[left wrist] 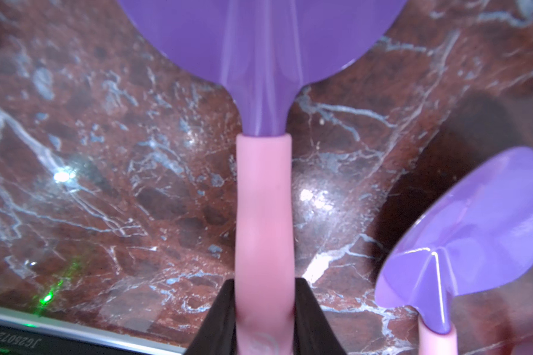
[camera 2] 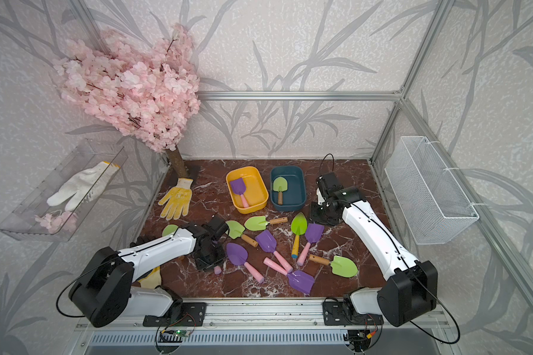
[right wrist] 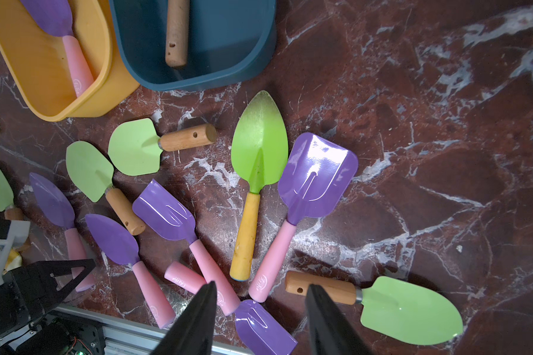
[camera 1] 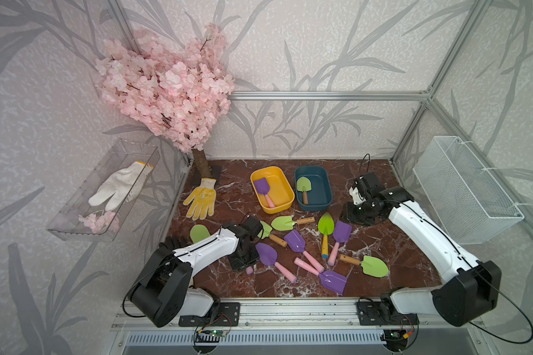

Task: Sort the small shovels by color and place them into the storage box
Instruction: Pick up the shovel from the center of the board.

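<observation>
My left gripper is shut on the pink handle of a purple shovel, low over the table. In both top views my wrist hides most of that shovel; its handle end pokes out. Several purple and green small shovels lie loose mid-table, among them a pointed green one. The yellow storage box holds a purple shovel. The blue storage box holds a green one. My right gripper hovers open right of the blue box, nothing between its fingers.
A yellow glove lies left of the boxes by the pink blossom tree. A clear tray with a white glove hangs on the left wall, a white wire basket on the right. A green shovel lies beside my left arm.
</observation>
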Action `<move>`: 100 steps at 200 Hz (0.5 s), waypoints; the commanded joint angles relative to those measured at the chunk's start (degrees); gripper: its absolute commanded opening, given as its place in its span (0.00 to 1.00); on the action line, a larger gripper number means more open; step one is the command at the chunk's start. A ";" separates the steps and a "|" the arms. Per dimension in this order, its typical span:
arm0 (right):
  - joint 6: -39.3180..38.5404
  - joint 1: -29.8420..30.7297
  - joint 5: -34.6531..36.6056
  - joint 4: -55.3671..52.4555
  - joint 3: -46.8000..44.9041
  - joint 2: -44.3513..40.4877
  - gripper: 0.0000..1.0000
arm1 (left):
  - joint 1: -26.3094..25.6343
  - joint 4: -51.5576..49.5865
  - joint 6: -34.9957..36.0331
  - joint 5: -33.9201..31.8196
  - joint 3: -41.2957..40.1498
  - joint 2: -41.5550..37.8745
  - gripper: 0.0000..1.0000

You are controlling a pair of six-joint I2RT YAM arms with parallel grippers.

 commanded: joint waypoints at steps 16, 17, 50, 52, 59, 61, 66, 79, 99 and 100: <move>-0.36 -0.20 -0.67 0.70 -0.49 0.92 0.51 | 0.35 -4.09 0.70 -2.90 1.17 -0.68 0.24; -0.38 -0.24 -0.71 0.70 -0.47 0.93 0.51 | 0.38 -4.16 0.74 -2.93 1.18 -0.71 0.24; -0.39 -0.20 -1.11 0.84 -0.12 1.25 0.51 | 0.40 -6.44 0.76 -3.87 2.46 -2.02 0.16; -0.39 -0.20 -1.11 0.82 -0.06 1.23 0.51 | 0.37 -6.61 0.82 -3.85 2.57 -2.18 0.15; -0.39 -0.22 -1.20 0.79 0.06 1.36 0.51 | 0.34 -7.35 0.87 -4.01 3.08 -2.72 0.14; -0.44 -0.20 -1.20 0.83 0.12 1.32 0.51 | 0.33 -7.68 0.92 -4.08 3.27 -2.86 0.14; -0.48 -0.20 -1.27 0.72 0.16 1.37 0.51 | 0.37 -8.43 0.96 -4.25 3.82 -3.33 0.13; -0.48 -0.20 -1.29 0.70 0.41 1.32 0.51 | 0.32 -10.53 1.29 -4.56 5.52 -4.75 0.11; -0.83 -0.23 -1.45 0.48 0.78 1.32 0.51 | 0.26 -14.71 2.02 -5.34 9.64 -6.55 0.08; -0.87 -0.21 -1.50 0.46 0.78 1.34 0.51 | 0.29 -15.01 2.02 -5.42 9.90 -6.63 0.08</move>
